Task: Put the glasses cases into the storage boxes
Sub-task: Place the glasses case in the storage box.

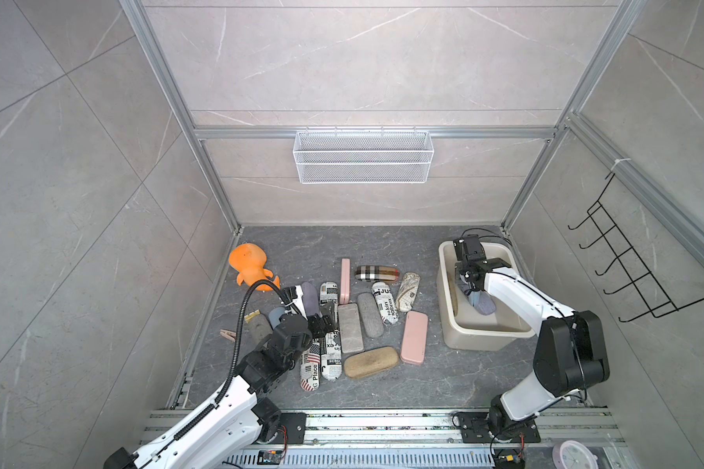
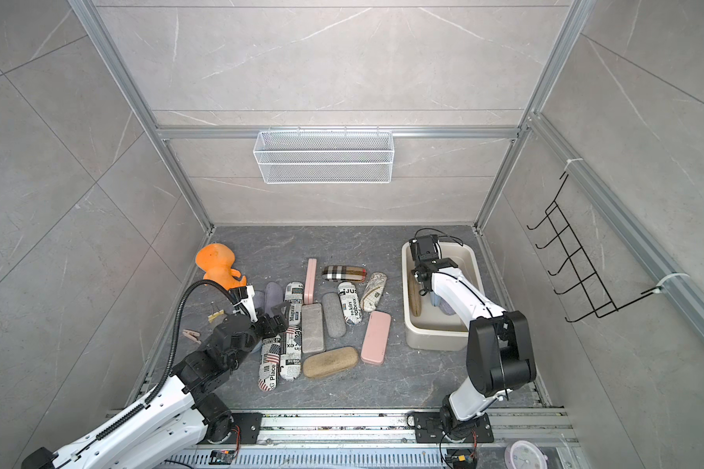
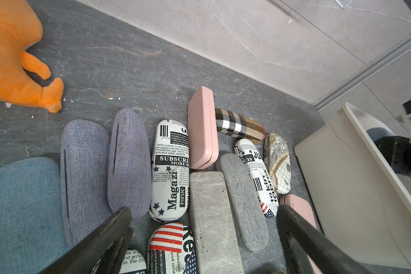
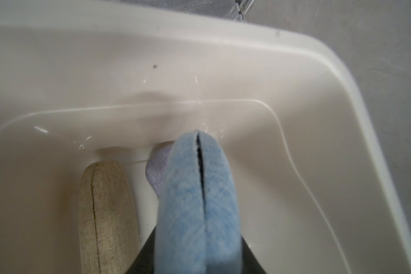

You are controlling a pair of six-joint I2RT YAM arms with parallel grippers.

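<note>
Well, the cream storage tub (image 1: 488,340) sits on the dark floor (image 1: 444,377) at the right. The right arm (image 1: 517,292) reaches down into it, its white forearm hiding much of the inside in both top views. Inside, a tan case (image 4: 107,213) lies along one wall with a lilac case (image 4: 155,170) beside it. The right gripper (image 4: 197,251) is clamped on a blue case (image 4: 195,194) held over the lilac one; whether they touch I cannot tell. A white wire basket (image 1: 362,156) hangs on the back wall (image 1: 362,199). Left of the tub the other cases (image 1: 350,333) crowd the floor, a pink case (image 1: 414,337) nearest it. The left gripper (image 3: 203,210) hovers over that pile, fingers spread wide, holding nothing. An orange plush toy (image 1: 251,266) slumps in the far left corner, a clothes peg (image 1: 228,335) nearer. The blue case points straight out from the fingers toward the tub's far end, its seam facing the wrist camera, roughly parallel to the tan case. On the floor most cases run front to back; a plaid case (image 1: 376,273) lies crosswise.
</note>
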